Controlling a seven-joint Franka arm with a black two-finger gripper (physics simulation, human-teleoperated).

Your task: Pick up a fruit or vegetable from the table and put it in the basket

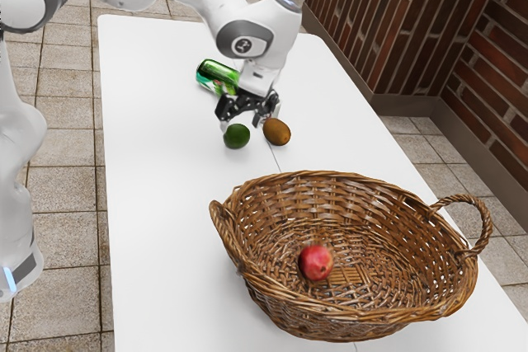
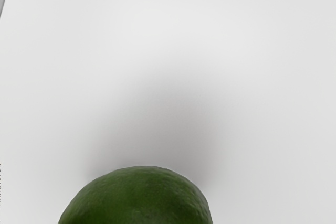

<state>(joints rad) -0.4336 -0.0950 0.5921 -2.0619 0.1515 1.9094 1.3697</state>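
Gripper (image 1: 240, 124) poised over the lime (image 1: 237, 137), jaws parted, nothing grasped; I judge this placement lets them straddle it.

A white table (image 1: 157, 228) with rounded corners, its top crossed by a thin line, a woven basket (image 1: 322, 319) set on it, a green lime (image 1: 237, 137) and a brown kiwi (image 1: 277, 132) placed near each other, a green can (image 1: 215, 76) laid on its side, farther from the basket.
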